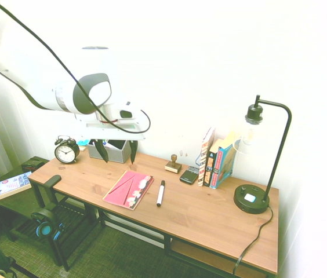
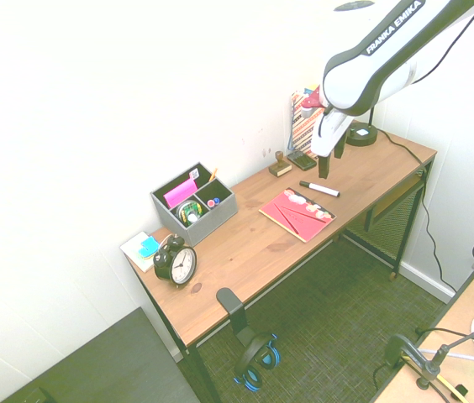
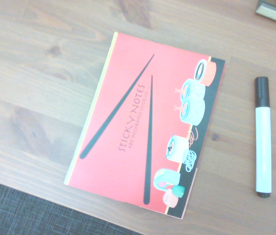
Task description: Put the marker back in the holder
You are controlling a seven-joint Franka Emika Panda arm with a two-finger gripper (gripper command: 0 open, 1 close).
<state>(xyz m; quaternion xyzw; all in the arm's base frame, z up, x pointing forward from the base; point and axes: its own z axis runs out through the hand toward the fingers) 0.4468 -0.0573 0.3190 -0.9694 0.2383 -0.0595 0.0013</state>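
The marker [image 1: 160,193], white with a black cap, lies flat on the wooden desk [image 1: 210,214] just right of the pink booklet [image 1: 129,189]. It also shows as the marker [image 2: 318,189] and, close up, the marker [image 3: 263,142] beside the booklet [image 3: 148,127]. The grey holder [image 2: 193,203] stands at the back of the desk near the wall; in the first exterior view the holder [image 1: 117,153] is partly hidden behind my fingers. My gripper [image 1: 117,158] hangs open and empty above the desk, over the booklet's far side, left of the marker. From the other side the gripper [image 2: 330,164] hovers just behind the marker.
A black alarm clock [image 1: 66,150] stands left of the holder. A wooden stamp [image 1: 173,165], a phone [image 1: 189,175], upright books [image 1: 217,162] and a black lamp [image 1: 251,198] line the back right. Headphones [image 1: 44,226] hang off the desk's left end.
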